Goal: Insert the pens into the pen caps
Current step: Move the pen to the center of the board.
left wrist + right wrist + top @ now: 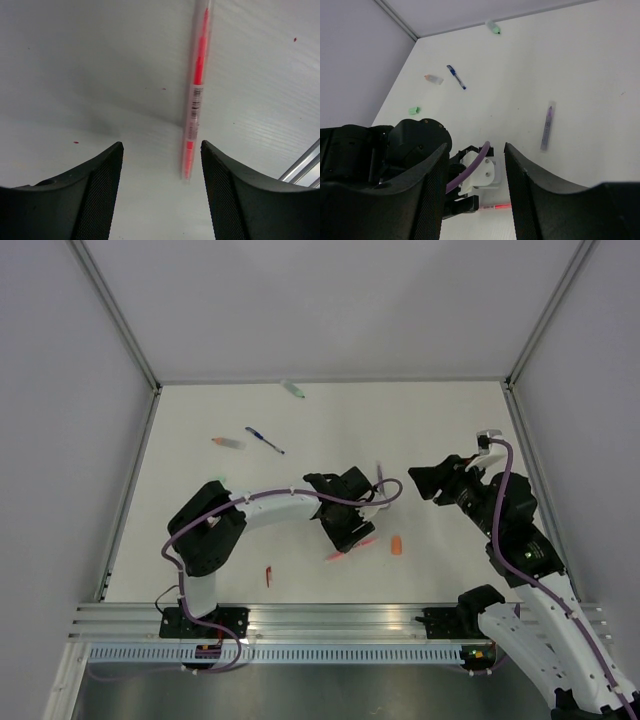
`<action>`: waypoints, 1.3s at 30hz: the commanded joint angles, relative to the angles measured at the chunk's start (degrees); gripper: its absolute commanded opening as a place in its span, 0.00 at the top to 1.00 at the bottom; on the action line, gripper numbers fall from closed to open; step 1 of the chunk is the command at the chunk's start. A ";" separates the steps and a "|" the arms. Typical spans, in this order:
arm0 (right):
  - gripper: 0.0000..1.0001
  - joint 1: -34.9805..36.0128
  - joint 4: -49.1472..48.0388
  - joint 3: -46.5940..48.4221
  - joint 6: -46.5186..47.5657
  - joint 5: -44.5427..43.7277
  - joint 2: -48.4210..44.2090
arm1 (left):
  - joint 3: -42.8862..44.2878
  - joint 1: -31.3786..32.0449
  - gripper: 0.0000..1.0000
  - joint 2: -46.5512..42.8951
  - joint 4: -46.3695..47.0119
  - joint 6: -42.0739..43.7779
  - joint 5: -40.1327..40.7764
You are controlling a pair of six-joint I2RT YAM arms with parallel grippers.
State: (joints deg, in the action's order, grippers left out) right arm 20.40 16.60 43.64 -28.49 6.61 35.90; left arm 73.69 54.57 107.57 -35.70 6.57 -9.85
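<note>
The left gripper [161,145] and right gripper [476,147] both stand spread and empty, so the next step is probably pinching the near red pen [200,60], then aligning it with the small red cap to its left.

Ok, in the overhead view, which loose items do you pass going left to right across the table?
Short salmon-tipped clear piece, blue pen, small red cap, short green-tipped clear piece, red pen, purple-grey pen, orange cap.

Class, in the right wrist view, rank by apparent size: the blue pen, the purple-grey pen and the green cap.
1. purple-grey pen: looks longest, but it lies nearer the camera, so its true lead is unsure.
2. blue pen.
3. green cap: clearly smallest.
</note>
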 commanded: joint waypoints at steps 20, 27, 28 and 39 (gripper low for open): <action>0.48 -0.19 4.84 -3.29 -5.78 1.21 0.65 | -4.08 5.65 0.27 -7.80 5.56 -3.66 14.77; 0.47 -0.19 4.31 -7.08 -6.58 0.33 -2.14 | -4.25 5.55 0.25 -11.59 6.26 -4.63 -2.70; 0.47 -0.10 4.84 -6.64 -6.32 -0.02 -2.58 | -4.78 5.81 0.25 -11.33 6.52 -4.98 -5.77; 0.46 -0.19 10.29 -3.39 -3.86 -3.62 -6.98 | -5.67 12.23 0.19 -3.16 11.98 -9.82 1.48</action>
State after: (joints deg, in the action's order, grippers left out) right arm 20.40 25.39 37.89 -33.08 4.32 29.76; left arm 67.70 66.83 102.96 -26.13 -0.21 -10.61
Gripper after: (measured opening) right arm 0.539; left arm 0.810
